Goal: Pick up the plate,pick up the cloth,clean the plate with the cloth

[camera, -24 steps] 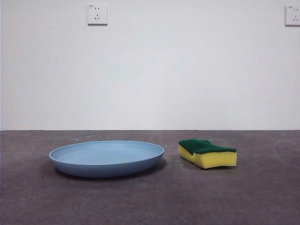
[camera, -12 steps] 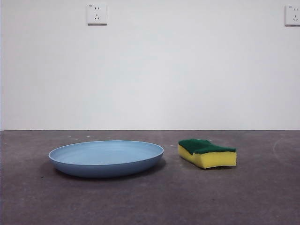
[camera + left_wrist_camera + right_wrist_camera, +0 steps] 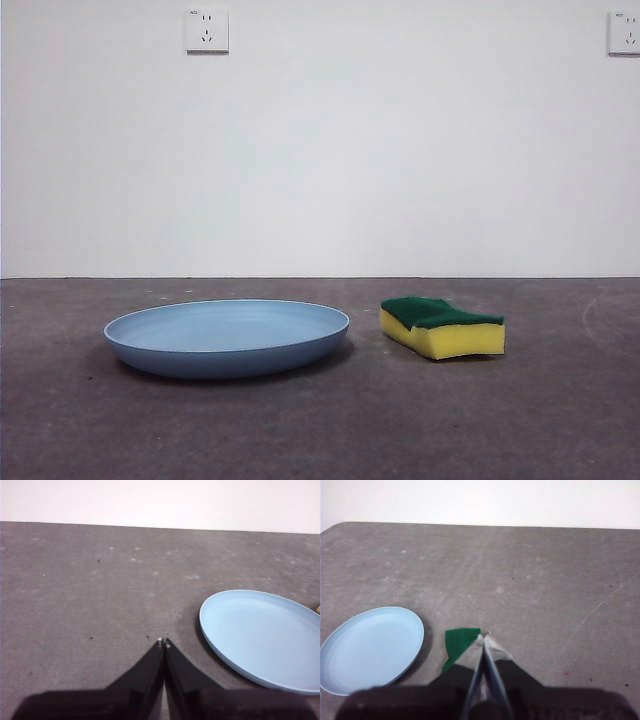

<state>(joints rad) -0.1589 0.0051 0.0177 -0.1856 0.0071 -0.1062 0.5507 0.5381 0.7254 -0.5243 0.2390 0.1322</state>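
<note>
The light-blue plate (image 3: 228,336) lies flat on the grey table, left of centre in the front view. The cloth is a yellow sponge with a dark green top (image 3: 442,326), lying just right of the plate. In the left wrist view my left gripper (image 3: 163,642) is shut and empty, above the table beside the plate (image 3: 265,635). In the right wrist view my right gripper (image 3: 483,637) is shut and empty, above the sponge (image 3: 458,645), whose green top is partly hidden by the jaws. The plate (image 3: 370,647) lies beside it. Neither arm shows in the front view.
A white wall stands behind the table (image 3: 560,420), with two power sockets, one (image 3: 207,30) high at the left and one (image 3: 624,32) at the right edge. A rounded table corner (image 3: 335,529) shows in the right wrist view.
</note>
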